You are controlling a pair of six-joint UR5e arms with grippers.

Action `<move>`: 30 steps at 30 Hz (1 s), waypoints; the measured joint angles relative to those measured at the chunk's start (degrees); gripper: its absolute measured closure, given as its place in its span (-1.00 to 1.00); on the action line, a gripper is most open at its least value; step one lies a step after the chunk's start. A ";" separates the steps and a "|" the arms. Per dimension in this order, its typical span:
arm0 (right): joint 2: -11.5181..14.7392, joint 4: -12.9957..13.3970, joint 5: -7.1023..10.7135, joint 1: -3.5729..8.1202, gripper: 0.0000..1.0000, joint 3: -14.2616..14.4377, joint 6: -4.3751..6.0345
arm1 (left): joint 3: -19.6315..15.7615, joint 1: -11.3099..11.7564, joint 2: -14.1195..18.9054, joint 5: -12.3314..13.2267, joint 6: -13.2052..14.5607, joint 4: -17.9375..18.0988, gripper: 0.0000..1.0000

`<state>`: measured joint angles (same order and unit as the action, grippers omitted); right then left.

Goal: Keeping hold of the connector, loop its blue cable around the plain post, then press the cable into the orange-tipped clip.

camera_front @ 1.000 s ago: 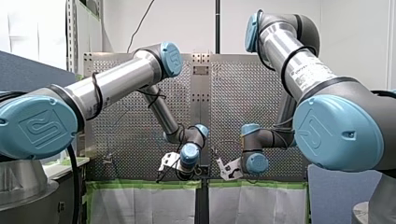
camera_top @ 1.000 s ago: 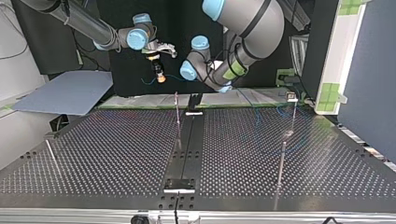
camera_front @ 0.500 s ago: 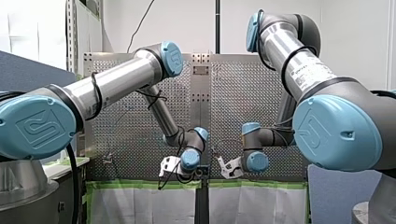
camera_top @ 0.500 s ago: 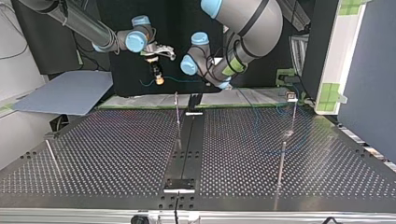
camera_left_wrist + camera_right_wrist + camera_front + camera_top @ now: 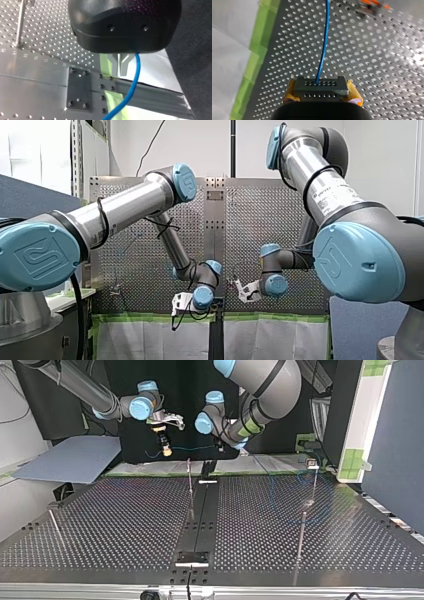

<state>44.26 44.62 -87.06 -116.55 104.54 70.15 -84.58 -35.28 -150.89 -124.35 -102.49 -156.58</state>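
Note:
In the right wrist view my right gripper (image 5: 320, 93) is shut with its yellow pads (image 5: 354, 96) on a dark grey connector (image 5: 320, 85). The blue cable (image 5: 324, 42) runs from it straight ahead over the perforated plate. The orange-tipped clip (image 5: 372, 5) lies far ahead, off to one side. In the left wrist view my left gripper (image 5: 121, 72) has its metal fingers closed, and the blue cable (image 5: 131, 87) drops from them. In the top view the cable (image 5: 192, 448) stretches between my right gripper (image 5: 165, 450) and my left gripper (image 5: 220, 446), above the table's far edge.
A thin post (image 5: 189, 480) rises at the table's far middle in the top view. Two more posts (image 5: 315, 485) (image 5: 300, 542) stand at its right, with slack blue cable curled around them. Another post (image 5: 56, 527) leans at the left. Green tape (image 5: 255, 47) marks the plate's edge.
My right gripper has carried the connector toward the top view's left. In the front view my left gripper has sunk lower, and the cable between the grippers has lengthened.

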 joint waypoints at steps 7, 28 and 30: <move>1.07 -0.53 0.10 0.12 1.00 -0.02 0.22 | -0.34 -0.74 0.14 -0.70 -2.01 3.84 1.00; 1.14 -1.14 -0.17 1.41 1.00 -0.11 0.56 | -2.37 -1.61 3.74 1.02 -3.43 12.60 1.00; 1.17 -1.26 -0.20 1.64 1.00 -0.17 0.59 | -1.87 -1.64 3.75 1.23 -3.14 12.40 1.00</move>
<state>45.43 43.36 -87.25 -114.91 104.37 70.74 -86.44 -36.91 -147.14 -123.12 -105.63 -144.19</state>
